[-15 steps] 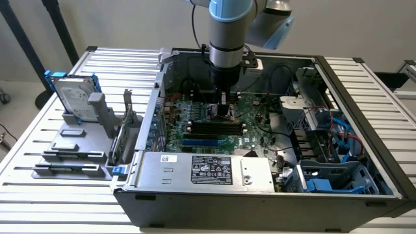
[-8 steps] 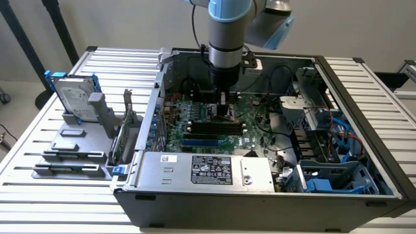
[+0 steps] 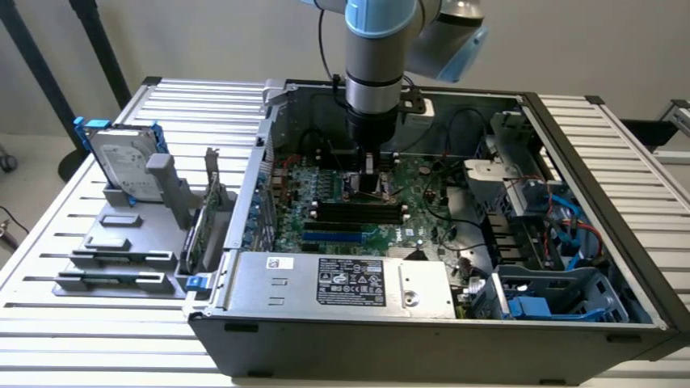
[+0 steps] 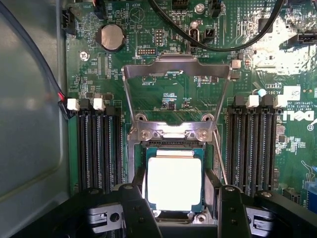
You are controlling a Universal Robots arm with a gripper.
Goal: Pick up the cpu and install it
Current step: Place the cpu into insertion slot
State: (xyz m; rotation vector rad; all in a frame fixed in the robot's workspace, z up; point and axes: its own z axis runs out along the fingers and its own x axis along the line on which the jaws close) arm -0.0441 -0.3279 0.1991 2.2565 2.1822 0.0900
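The gripper [image 4: 176, 196] reaches down into the open computer case [image 3: 431, 343]. Its fingers [image 4: 136, 208] look closed on two opposite edges of the cpu [image 4: 174, 178], so it grips the chip. The chip lies flat within the black socket [image 4: 173, 145] of the green board [image 4: 89, 74], between the memory slots [image 4: 96, 144]. Beyond it, the metal clamp frame [image 4: 176, 62] stands swung open. The pick-up looks done and the chip has been brought to its place. Whether it is fully seated is unclear, and it is neither let go nor clamped down.
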